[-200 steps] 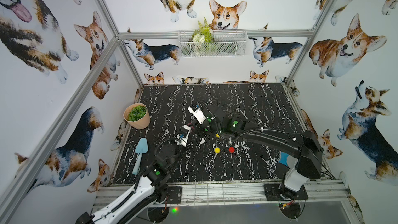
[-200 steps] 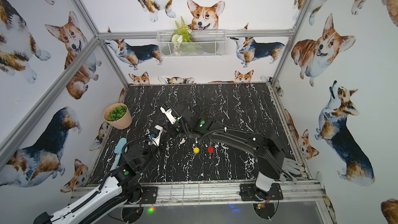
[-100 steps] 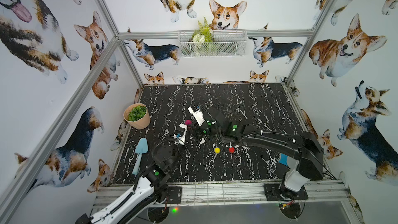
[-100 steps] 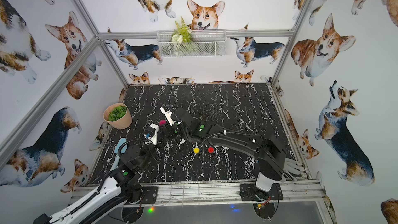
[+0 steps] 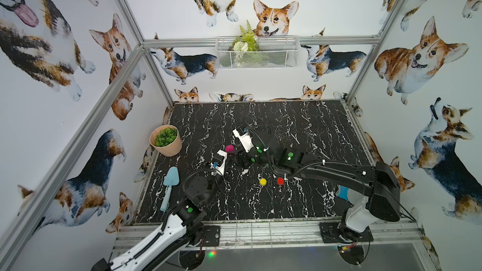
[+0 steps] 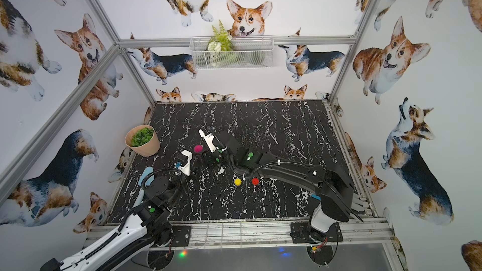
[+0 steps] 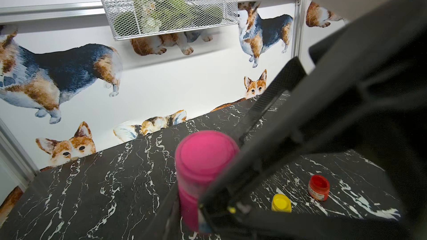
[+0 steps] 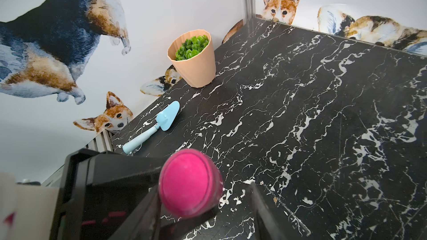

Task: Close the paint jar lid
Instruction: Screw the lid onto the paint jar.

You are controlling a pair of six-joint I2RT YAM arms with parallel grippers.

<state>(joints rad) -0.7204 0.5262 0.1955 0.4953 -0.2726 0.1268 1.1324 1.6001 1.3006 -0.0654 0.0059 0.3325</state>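
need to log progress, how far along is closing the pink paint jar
Done, by the look of it: the pink lid sits square on the pink paint jar. In hand: the left gripper is shut on the jar; the right gripper stands open around the lid. Left: release the jar; whether the lid is tight cannot be told.

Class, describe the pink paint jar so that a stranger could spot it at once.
Find the black marble table. Near its middle is the pink paint jar. Unlike the yellow jar and red jar closer to the arms' bases, it is taller and magenta.
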